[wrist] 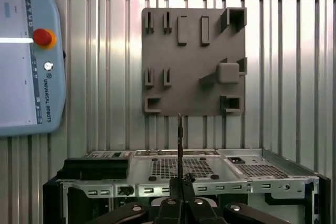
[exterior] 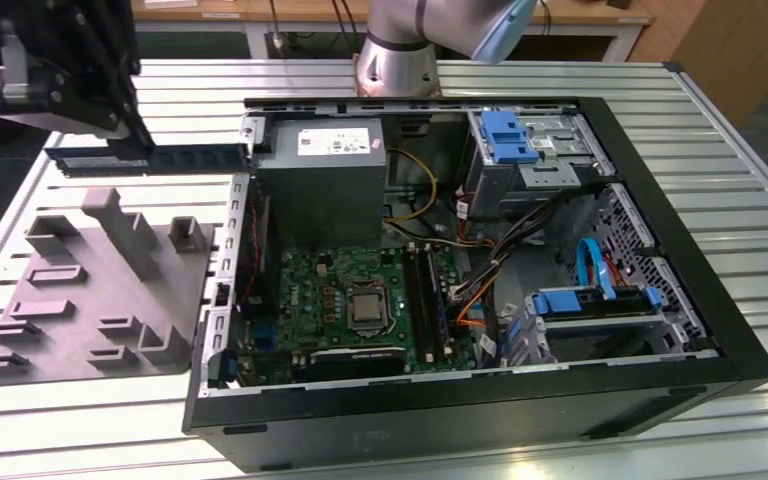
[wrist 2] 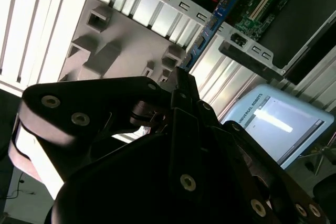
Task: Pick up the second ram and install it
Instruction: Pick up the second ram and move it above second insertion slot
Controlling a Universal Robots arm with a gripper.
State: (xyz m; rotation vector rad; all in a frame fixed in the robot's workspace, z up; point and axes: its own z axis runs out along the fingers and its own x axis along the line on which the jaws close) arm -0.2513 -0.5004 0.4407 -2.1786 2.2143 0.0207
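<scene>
Mostly bare metal and matt plastic in front of you.

Your table (exterior: 744, 180) is ribbed bright metal with a soft sheen, and the fixture plate (exterior: 91, 300) is matt grey plastic. The computer case (exterior: 491, 420) is matt black outside and dull bare sheet metal inside. The power-supply box (exterior: 324, 200) is the same dull grey metal, with a pale paper-like label. You'll see a faint gloss on the green motherboard (exterior: 317, 290), and smooth blue plastic on the drive latches (exterior: 507, 135). The second ram (exterior: 197, 158) has matt dark chips, and in the second wrist view its board is blue. The gripper (exterior: 131, 140) is matt black with bright screw heads. The arm (exterior: 398, 50) is satin silver metal.
</scene>
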